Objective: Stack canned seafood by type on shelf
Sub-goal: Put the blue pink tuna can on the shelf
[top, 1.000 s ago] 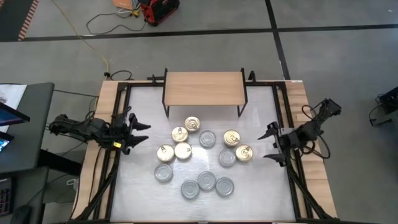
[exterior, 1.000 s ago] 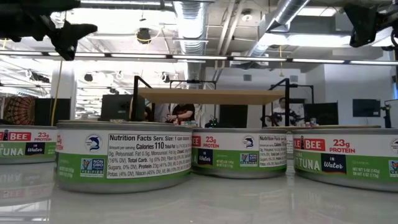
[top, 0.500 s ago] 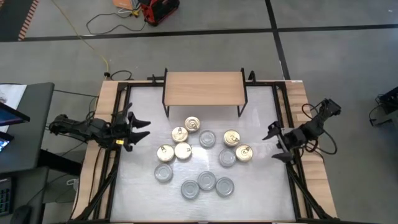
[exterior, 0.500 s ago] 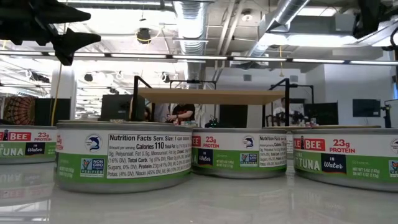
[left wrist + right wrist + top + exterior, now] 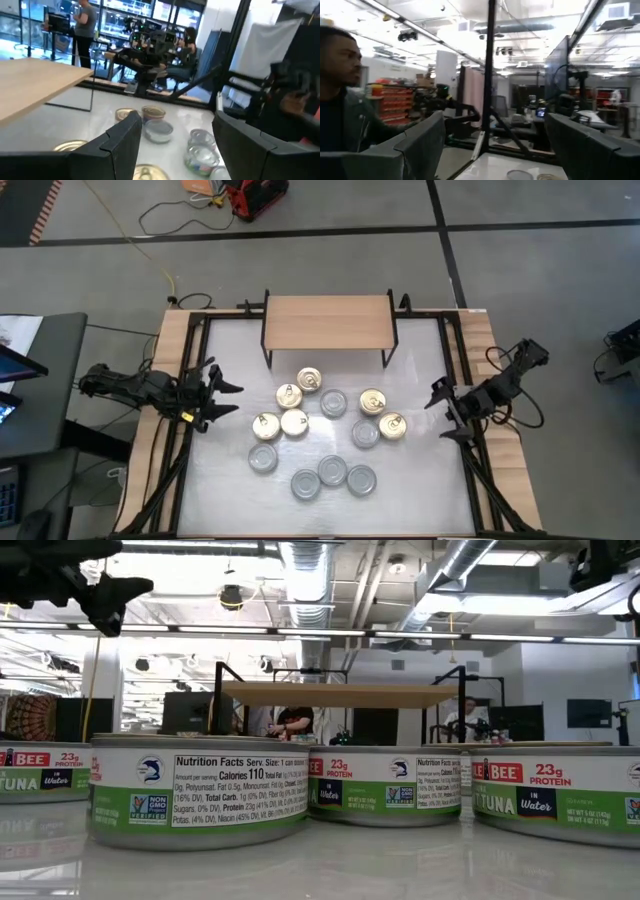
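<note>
Twelve tins (image 5: 322, 430) lie between both spread end effectors — left (image 5: 222, 400), right (image 5: 437, 412) — shelf (image 5: 328, 322) bare.

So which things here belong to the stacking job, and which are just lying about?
Job:
- gold-lid tins
- silver-lid tins
- shelf, nothing on it yet
- left claw and right claw, both open, at the table's sides

Lying about:
- red device on the floor
- yellow cable

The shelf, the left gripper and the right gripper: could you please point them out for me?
shelf (image 5: 328, 321): high view, bare middle of its wooden top.
left gripper (image 5: 226, 399): high view, between its fingertips.
right gripper (image 5: 436, 412): high view, between its fingertips.
</note>
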